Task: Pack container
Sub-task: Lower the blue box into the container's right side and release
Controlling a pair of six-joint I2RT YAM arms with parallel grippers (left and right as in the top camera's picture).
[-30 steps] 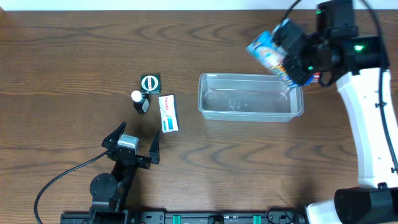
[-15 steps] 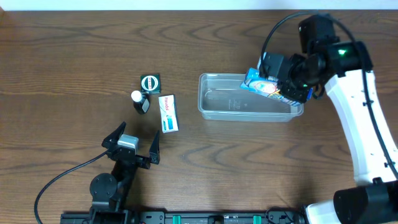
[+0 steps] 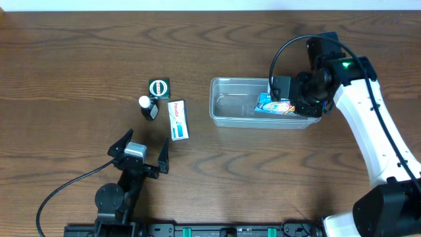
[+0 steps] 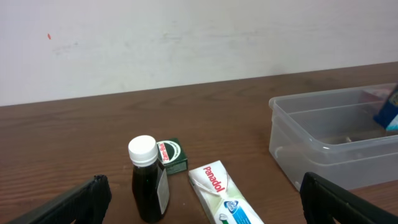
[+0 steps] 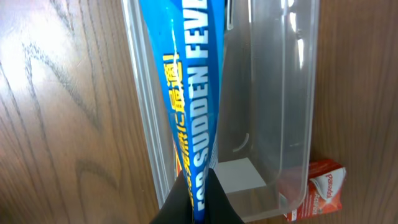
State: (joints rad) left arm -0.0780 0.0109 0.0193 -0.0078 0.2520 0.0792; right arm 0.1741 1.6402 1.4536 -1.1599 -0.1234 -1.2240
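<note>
Left gripper (image 3: pixel 142 148) well above the table (image 3: pixel 79 52), jaws spread wide, nothing between them. Just ahead of it lie three loose items, none packed: green box (image 3: pixel 158 86), dark bottle (image 3: pixel 148 108) with a white cap, and Panadol box (image 3: pixel 177 120). All three sit close together, well apart from the container (image 3: pixel 237 104).

The container sits right of centre, its left half bare. At its right end the right gripper (image 3: pixel 284 100) has its jaws pinched shut on a blue packet (image 3: pixel 271 105), which is down inside the walls. I can't tell whether it touches the floor.

Judgement: early. The first item is going in but not yet let go, and three wait on the left.

View differences:
- Left wrist view shows the bottle standing upright, and only a sliver of the packet at the container's far end.
- Right wrist view shows the packet edge-on over the tub, and a red-and-white box (image 5: pixel 324 186) by the container's corner. It seems to be outside the wall, but that is uncertain.
- Overhead, the arm hides that box.
</note>
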